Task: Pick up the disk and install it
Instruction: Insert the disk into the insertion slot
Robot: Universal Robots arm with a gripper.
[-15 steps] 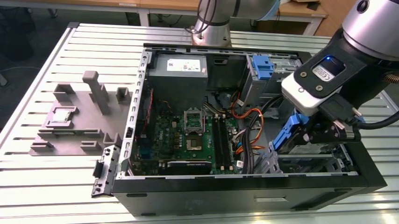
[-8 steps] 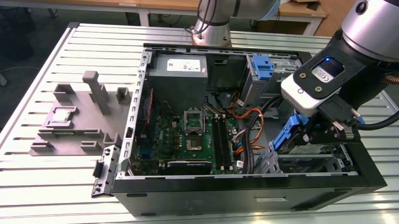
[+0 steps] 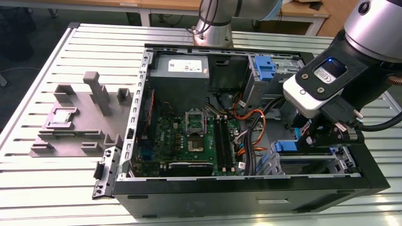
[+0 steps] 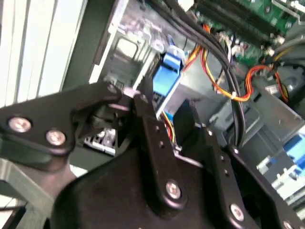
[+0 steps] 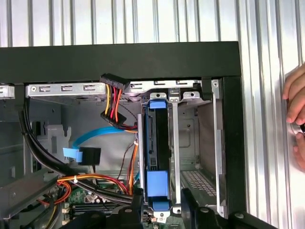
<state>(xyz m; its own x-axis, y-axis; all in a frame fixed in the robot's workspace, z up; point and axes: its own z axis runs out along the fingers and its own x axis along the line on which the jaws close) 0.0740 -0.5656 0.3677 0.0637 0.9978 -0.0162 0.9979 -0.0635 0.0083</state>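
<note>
Exterior view: the computer case (image 3: 251, 197) lies open on the slatted table (image 3: 37, 188). The gripper (image 3: 321, 139) is down inside the case, at the drive cage (image 3: 308, 165) in the corner at the exterior view's right. The blue end of the disk (image 3: 285, 147) shows at the cage mouth, on the motherboard (image 3: 188, 136) side. From here I cannot tell how the fingers stand.

Second wrist view: the gripper (image 4: 166, 112) has its fingers (image 4: 143, 102) spread. Cables and part of the drive cage show in the gap between them, with nothing pinched. The disk's (image 4: 167, 78) blue rail end sits just past the fingertips.

First wrist view: the disk (image 5: 157, 143) stands on edge in a slot of the drive cage (image 5: 186, 95), with blue rail pieces at both ends. Its long axis runs from the gripper end straight toward the case's black outer wall (image 5: 119, 59), broad faces turned sideways to the cage rails. The gripper (image 5: 162, 210) straddles the near end, with a gap showing on one side. A person's hand (image 5: 296, 119) rests on the table (image 5: 267, 95) outside the case.

Progress, as a judgement: pickup is done and the disk is in its bay and looks released. I cannot confirm that it is fully seated or latched.
</note>
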